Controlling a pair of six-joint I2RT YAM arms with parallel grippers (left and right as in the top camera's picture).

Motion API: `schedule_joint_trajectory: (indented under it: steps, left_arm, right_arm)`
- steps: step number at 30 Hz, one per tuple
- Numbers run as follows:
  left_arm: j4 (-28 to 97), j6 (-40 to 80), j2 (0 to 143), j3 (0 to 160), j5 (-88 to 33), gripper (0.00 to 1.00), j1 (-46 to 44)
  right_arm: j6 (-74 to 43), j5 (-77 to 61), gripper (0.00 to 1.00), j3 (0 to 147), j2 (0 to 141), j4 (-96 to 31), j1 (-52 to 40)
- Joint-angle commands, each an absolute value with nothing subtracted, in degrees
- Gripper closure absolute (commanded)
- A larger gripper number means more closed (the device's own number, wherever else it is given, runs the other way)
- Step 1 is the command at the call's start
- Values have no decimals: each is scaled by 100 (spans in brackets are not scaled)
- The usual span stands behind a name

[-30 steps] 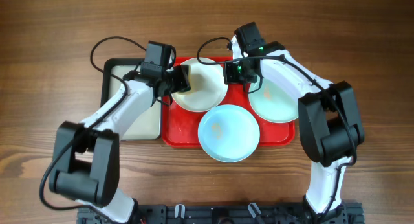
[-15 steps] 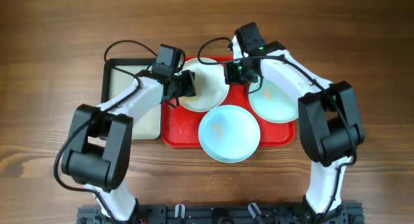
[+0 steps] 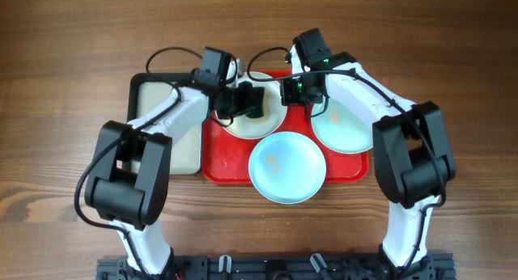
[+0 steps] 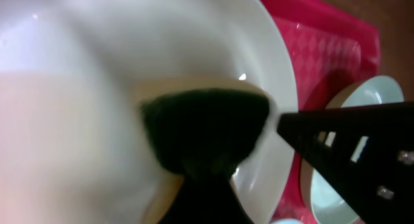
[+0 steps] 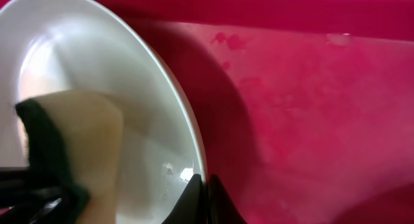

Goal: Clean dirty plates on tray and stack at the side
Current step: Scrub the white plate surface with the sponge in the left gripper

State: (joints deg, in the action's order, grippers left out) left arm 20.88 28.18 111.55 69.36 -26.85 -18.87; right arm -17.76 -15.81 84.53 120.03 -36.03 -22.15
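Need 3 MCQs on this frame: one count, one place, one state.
1. How many pale blue plates lie on the red tray? A one, B two, C three.
2. The sponge lies: A on the white plate, B on a pale blue plate, C on bare red tray.
3. The right gripper is: A open, B shut on the white plate's rim, C shut on the sponge.
Answers: 1 B, two show overhead; 2 A, the left gripper presses it there; 3 B, its fingers pinch the rim in the right wrist view.
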Motion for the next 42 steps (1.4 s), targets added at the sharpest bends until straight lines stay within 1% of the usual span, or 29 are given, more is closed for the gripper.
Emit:
schedule_joint_trajectory:
  steps: [1,8,18,21,30,33,35,37,39,42]
  left_arm:
    - [2766,2585,10774,7653,-2016,96,-1940]
    - [3739,2574,10691,7780,-384,96,-1966]
    - [3557,2598,11675,7758,-296,96,-2071]
    - [3544,2596,11738,7758,-578,96,-2154]
    - [2995,2589,11732,7760,-2296,96,-2287]
    - [2910,2567,11574,7773,-2303,96,-2231]
    - [2934,2567,11299,7776,-2032,96,-2145]
    - [3057,2567,10989,7776,-1439,96,-2084]
    - [3336,2504,10602,7776,-676,96,-2005]
    - [3885,2134,10077,7776,-80,96,-1811]
  right_arm:
    - [-1798,-1754,96,8473,12077,-3586,-2287]
    - [-1798,-1754,96,8473,12077,-3583,-2287]
    - [-1651,-1758,96,8473,12077,-3581,-2287]
    - [-1647,-1758,96,8473,12077,-3570,-2287]
    - [-1653,-1758,96,8473,12077,-3570,-2287]
    - [-1651,-1758,96,8473,12077,-3570,-2287]
    - [-1651,-1756,96,8473,12077,-3570,-2287]
    - [-1651,-1756,96,8473,12077,-3573,-2287]
    - [-1651,-1756,96,8473,12077,-3579,-2287]
    - [-1651,-1756,96,8473,12077,-3577,-2287]
